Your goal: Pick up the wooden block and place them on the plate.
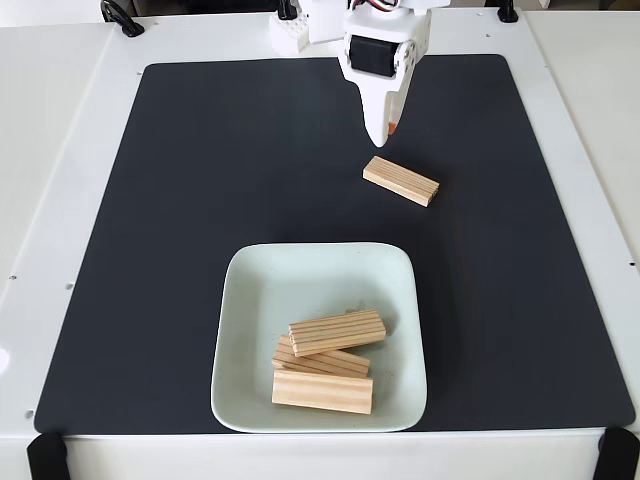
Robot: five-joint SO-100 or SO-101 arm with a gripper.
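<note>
A pale mint-white square plate (250,330) sits on the black mat near the front edge in the fixed view. Three wooden blocks lie stacked loosely in its front right part: one on top (337,332), one beneath it (318,361) and one in front (322,392). Another wooden block (401,181) lies alone on the mat behind the plate, angled slightly. My white gripper (380,135) hangs just behind and left of that lone block, pointing down with its fingers slightly open and nothing held.
The black mat (200,200) covers most of the white table (60,200). The arm's base stands at the back centre. Black clamps sit at the table's front corners (45,455) and back edge (120,18).
</note>
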